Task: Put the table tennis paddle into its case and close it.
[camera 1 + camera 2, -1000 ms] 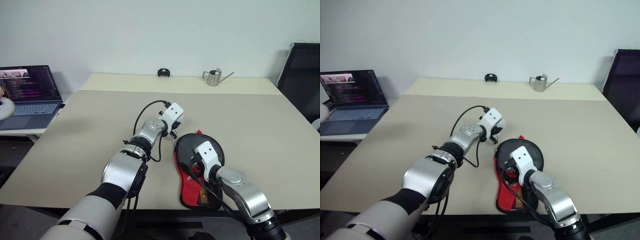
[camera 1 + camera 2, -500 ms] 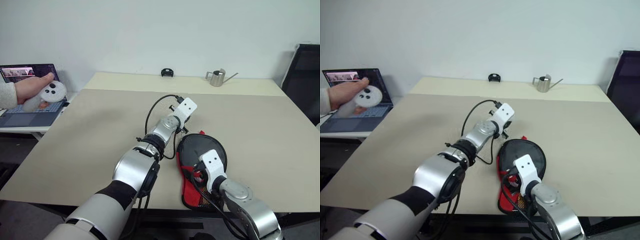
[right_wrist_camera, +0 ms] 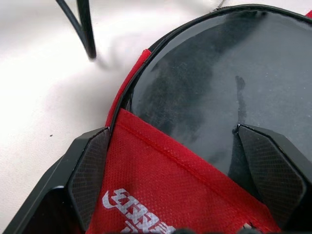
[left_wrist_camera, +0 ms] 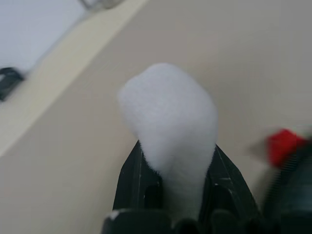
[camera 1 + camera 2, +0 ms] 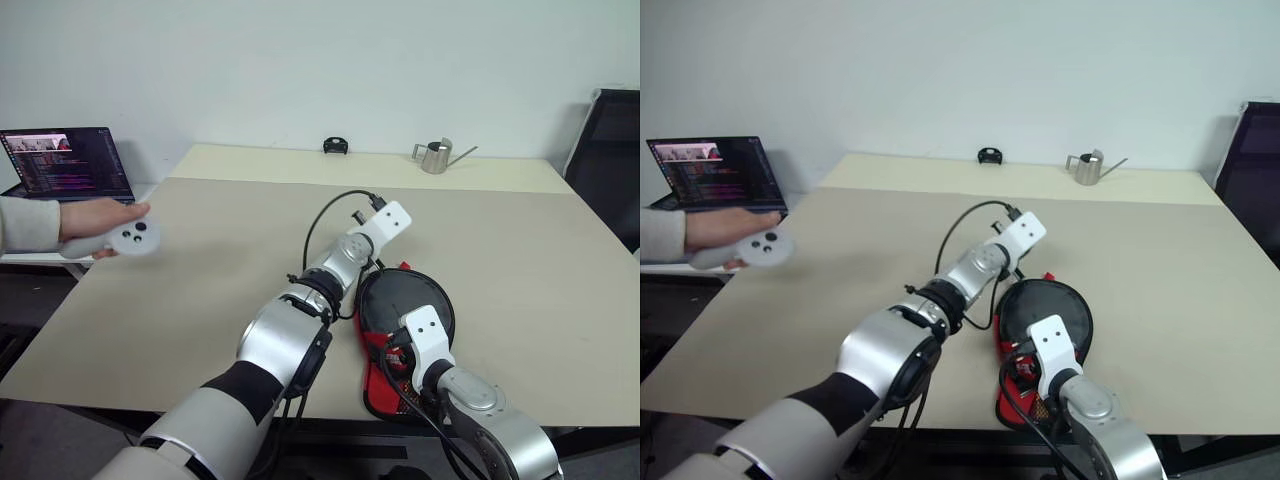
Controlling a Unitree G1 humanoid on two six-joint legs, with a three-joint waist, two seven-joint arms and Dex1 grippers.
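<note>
Bare table [image 5: 520,260] right of the case [image 5: 400,330].

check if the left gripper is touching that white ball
Touching. The left wrist view shows the left gripper shut on the white ball, with a black finger pressed against each side and no gap.

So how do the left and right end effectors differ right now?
The left end effector is shut on a white lump; the right end effector stands open. The left reaches out beyond the far end of the case; the right sits astride its red panel. Both have black fingers.
</note>
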